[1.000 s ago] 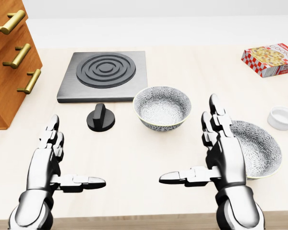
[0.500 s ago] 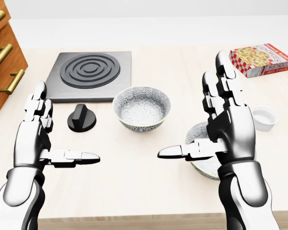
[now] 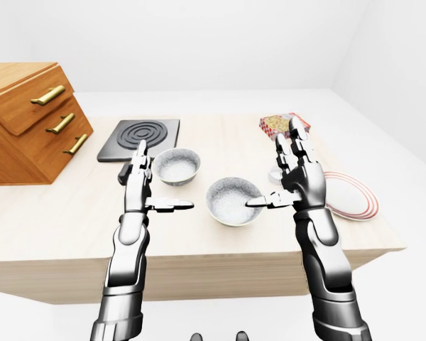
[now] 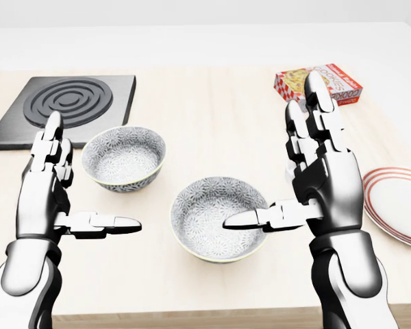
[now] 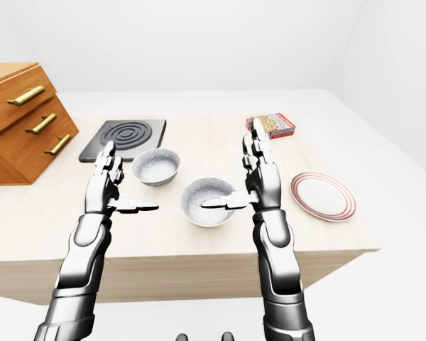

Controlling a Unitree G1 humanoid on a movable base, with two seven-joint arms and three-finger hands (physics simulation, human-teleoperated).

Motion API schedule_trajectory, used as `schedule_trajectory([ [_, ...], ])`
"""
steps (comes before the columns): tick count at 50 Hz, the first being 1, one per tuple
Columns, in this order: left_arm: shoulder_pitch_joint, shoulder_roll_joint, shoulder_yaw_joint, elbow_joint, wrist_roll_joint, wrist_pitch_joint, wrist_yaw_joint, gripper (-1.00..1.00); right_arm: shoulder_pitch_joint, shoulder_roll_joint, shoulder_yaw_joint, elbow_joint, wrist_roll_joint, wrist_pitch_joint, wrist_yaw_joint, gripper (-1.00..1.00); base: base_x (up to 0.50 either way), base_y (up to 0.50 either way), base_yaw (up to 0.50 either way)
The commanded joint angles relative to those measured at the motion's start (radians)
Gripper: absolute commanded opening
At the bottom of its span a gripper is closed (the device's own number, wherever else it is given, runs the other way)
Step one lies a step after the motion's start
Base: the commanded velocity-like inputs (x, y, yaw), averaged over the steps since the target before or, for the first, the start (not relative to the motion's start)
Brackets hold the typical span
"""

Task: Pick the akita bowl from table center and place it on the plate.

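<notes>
With the left hand point(image 4: 41, 199) and right hand point(image 4: 329, 185) hovering, fingers spread and holding nothing, either side of the nearer bowl point(image 4: 216, 223) at bench point(image 4: 212, 116) centre, the right hand should pinch its right rim firmly and lift level toward the plate point(image 5: 323, 196).

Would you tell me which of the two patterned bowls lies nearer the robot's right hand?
The bowl lower in the head view, just left of the right hand; the other bowl sits up-left, near the hob.
</notes>
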Motion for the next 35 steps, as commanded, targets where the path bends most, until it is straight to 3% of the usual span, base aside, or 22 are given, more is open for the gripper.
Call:
schedule_trajectory([
  [1, -0.002, 0.002, 0.004, 0.006, -0.003, 0.0, 0.0, 1.0, 0.009, -0.001, 0.003, -0.015, -0.003, 0.0, 0.012, 1.0, 0.11, -0.5, 0.0],
  [12, 0.0, 0.004, 0.005, 0.013, -0.003, 0.0, 0.002, 1.0, 0.018, 0.002, 0.01, -0.006, -0.023, 0.0, 0.028, 1.0, 0.19, -0.47, 0.0],
  [35, 0.006, 0.006, 0.009, 0.034, -0.008, 0.0, 0.007, 1.0, 0.033, 0.009, 0.01, -0.011, -0.047, 0.0, 0.037, 1.0, 0.06, -0.03, 0.0],
])
